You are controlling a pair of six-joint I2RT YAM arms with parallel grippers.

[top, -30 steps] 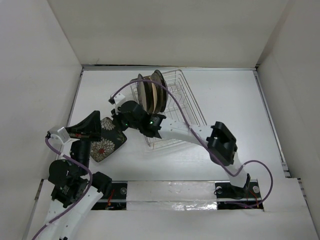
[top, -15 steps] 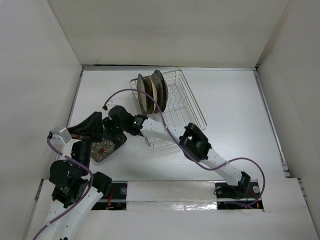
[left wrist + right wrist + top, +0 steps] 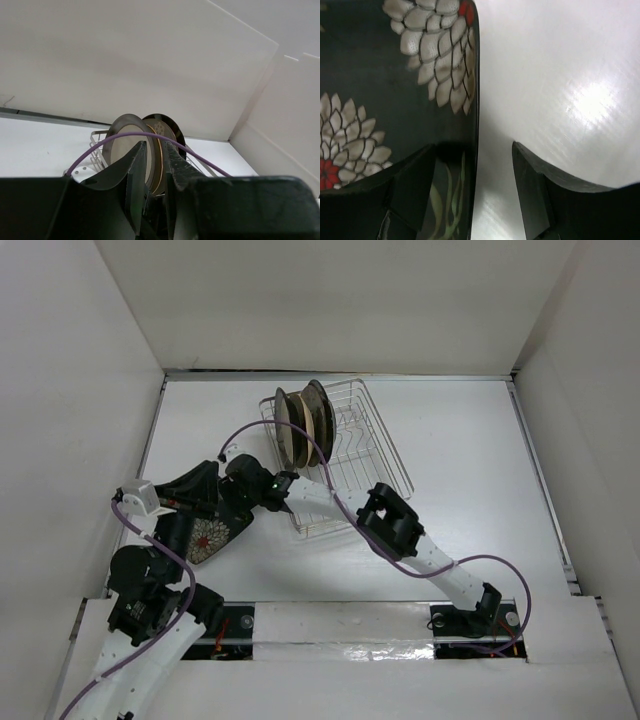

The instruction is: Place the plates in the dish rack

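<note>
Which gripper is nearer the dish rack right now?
Right. The right gripper sits just left of the dish rack, over the black plate; the left gripper is farther left.

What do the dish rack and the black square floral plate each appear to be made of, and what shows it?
Dish rack: thin silver metal wire, probably plated steel; the table shows through its open grid.
Black square floral plate: likely glazed ceramic, though melamine is possible; smooth dark surface with painted white and red flowers and a faint sheen.
</note>
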